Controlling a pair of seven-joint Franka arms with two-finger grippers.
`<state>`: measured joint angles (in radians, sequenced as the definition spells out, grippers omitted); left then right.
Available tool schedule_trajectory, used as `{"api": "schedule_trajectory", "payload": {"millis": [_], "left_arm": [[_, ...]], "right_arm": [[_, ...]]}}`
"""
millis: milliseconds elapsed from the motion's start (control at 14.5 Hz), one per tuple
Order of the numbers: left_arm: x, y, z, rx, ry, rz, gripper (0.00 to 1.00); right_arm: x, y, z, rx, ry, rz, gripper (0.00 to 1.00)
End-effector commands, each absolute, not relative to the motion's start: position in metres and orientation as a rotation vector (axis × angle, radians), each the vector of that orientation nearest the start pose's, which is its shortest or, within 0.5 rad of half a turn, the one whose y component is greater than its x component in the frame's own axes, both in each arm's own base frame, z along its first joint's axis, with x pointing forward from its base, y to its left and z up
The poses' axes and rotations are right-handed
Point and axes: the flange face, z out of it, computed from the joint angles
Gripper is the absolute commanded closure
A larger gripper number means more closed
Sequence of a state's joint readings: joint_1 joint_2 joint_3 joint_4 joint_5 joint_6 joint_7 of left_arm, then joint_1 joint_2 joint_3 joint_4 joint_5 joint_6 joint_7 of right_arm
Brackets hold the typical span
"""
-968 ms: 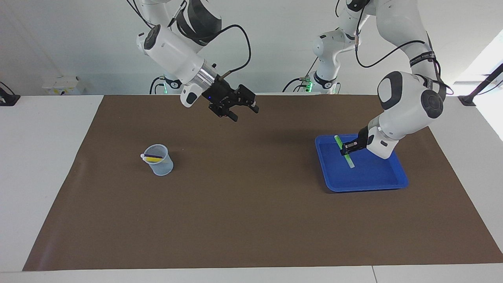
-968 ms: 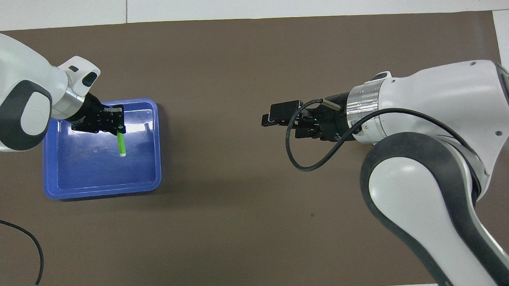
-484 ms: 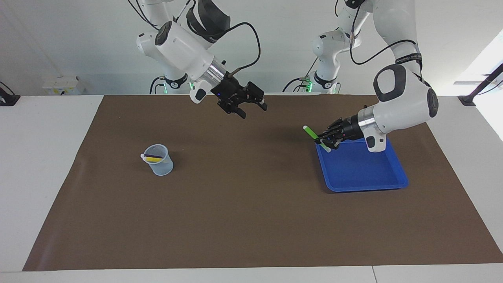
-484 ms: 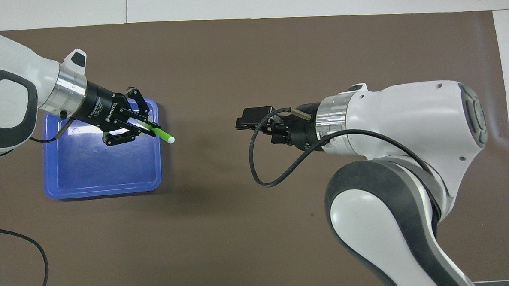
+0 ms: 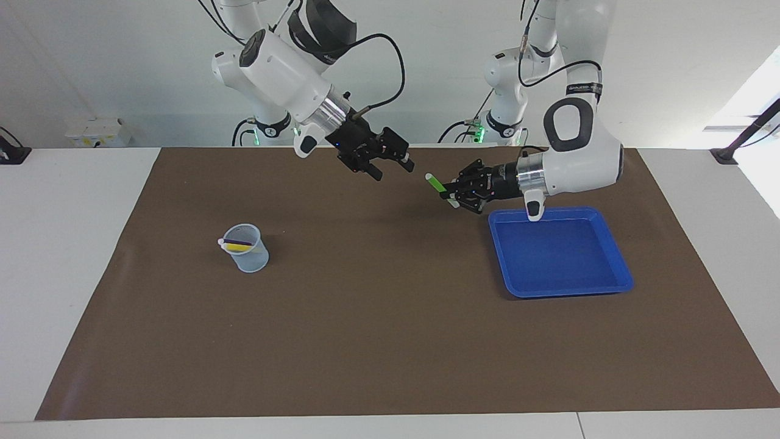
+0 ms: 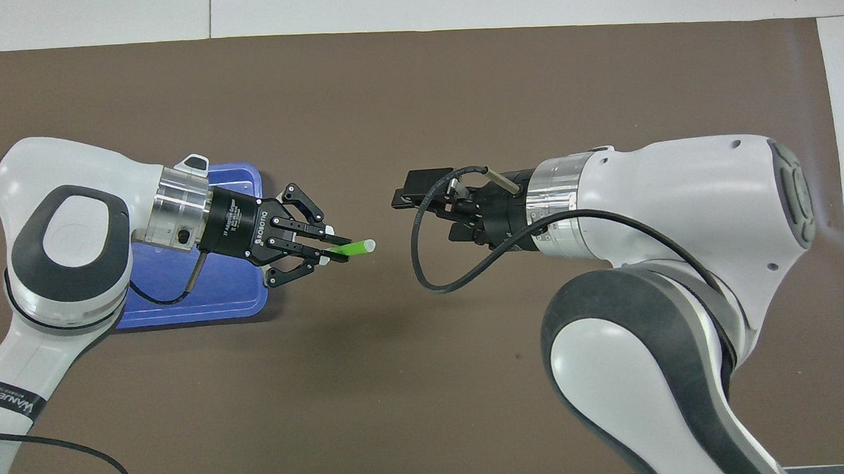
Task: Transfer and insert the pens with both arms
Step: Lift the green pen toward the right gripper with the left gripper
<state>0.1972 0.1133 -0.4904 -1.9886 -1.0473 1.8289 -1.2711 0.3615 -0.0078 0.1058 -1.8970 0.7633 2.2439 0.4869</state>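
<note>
My left gripper point(image 5: 452, 194) point(image 6: 325, 245) is shut on the green pen point(image 5: 434, 181) point(image 6: 352, 248). It holds the pen in the air over the brown mat, just off the blue tray point(image 5: 557, 251) point(image 6: 183, 308). The pen's pale end points toward my right gripper point(image 5: 390, 167) point(image 6: 421, 207). That gripper hangs open over the mat's middle, a short gap from the pen tip. A clear cup point(image 5: 246, 249) toward the right arm's end holds the yellow pen point(image 5: 234, 247) and the purple pen point(image 5: 242, 242). In the overhead view the right arm hides the cup.
The tray has nothing in it. A brown mat point(image 5: 378, 317) covers most of the white table. The white bases of my two arms, with green lights point(image 5: 501, 125), stand at the robots' edge of the table. A black cable point(image 6: 452, 278) loops from the right wrist.
My left gripper lifted the green pen out of the tray and carried it toward the table's middle, turning it level. My right gripper shifted slightly toward it, still open.
</note>
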Motion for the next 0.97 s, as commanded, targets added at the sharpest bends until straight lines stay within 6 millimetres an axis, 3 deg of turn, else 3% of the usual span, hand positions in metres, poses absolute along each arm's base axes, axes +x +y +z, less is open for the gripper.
{"api": "schedule_trajectory", "payload": {"millis": [0,138,346,623,899], "left_arm": [[0.513,-0.239,0.439,1.642,1.652,-1.171,1.00],[0.510,-0.250,0.439,1.566,1.713,-1.197,1.00],[0.504,-0.257,0.435,1.489,1.748,-1.222,1.00],[0.503,-0.258,0.435,1.484,1.753,-1.210,1.00],[0.503,-0.258,0.437,1.468,1.766,-1.216,1.00]], "right_arm": [[0.512,0.290,0.545,-2.319,0.508,-0.011,0.00],[0.500,0.299,0.538,-2.330,0.498,0.003,0.00],[0.500,0.298,0.537,-2.343,0.468,-0.007,0.00],[0.508,0.282,0.534,-2.372,0.384,-0.049,0.00],[0.520,0.284,0.517,-2.395,0.367,-0.095,0.00]]}}
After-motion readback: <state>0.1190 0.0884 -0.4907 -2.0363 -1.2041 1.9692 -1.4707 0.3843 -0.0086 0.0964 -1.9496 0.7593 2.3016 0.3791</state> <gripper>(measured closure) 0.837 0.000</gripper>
